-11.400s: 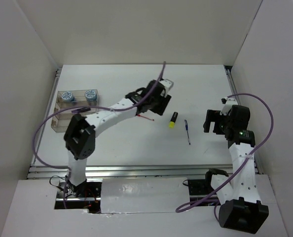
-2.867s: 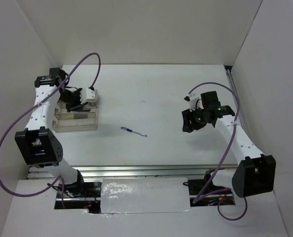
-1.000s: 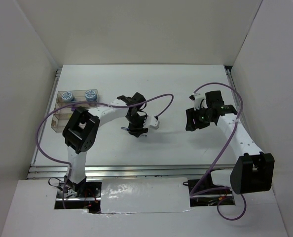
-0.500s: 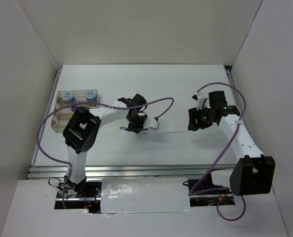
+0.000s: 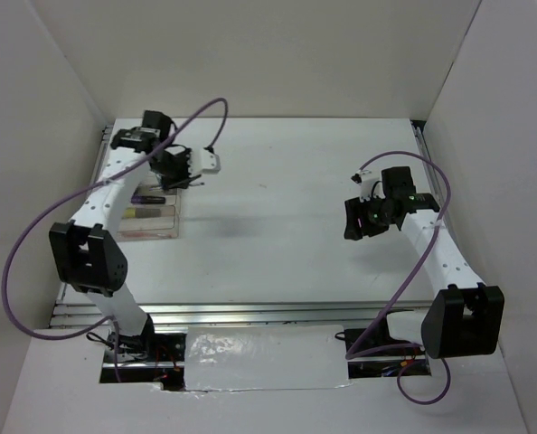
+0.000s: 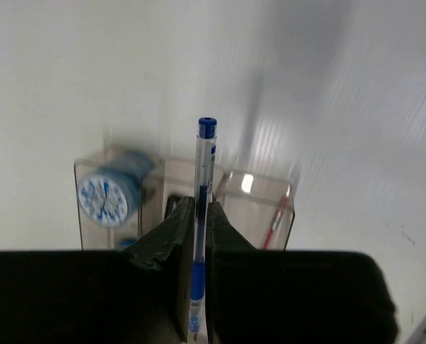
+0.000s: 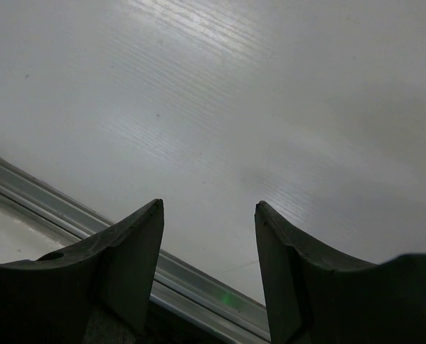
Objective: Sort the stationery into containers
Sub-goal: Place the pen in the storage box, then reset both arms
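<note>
Left wrist view: left jaws clamp the blue pen (image 6: 206, 165), its long axis pointing ahead over the tray (image 6: 259, 204) directly below. Right jaws gape empty.

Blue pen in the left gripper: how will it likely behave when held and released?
The blue pen is probably stiff: it runs straight past the left gripper, no sag. Thin and round with a smooth barrel, it could slip or pivot in a narrow pinch. Released near the organiser tray, it may roll if it lands flat.
</note>
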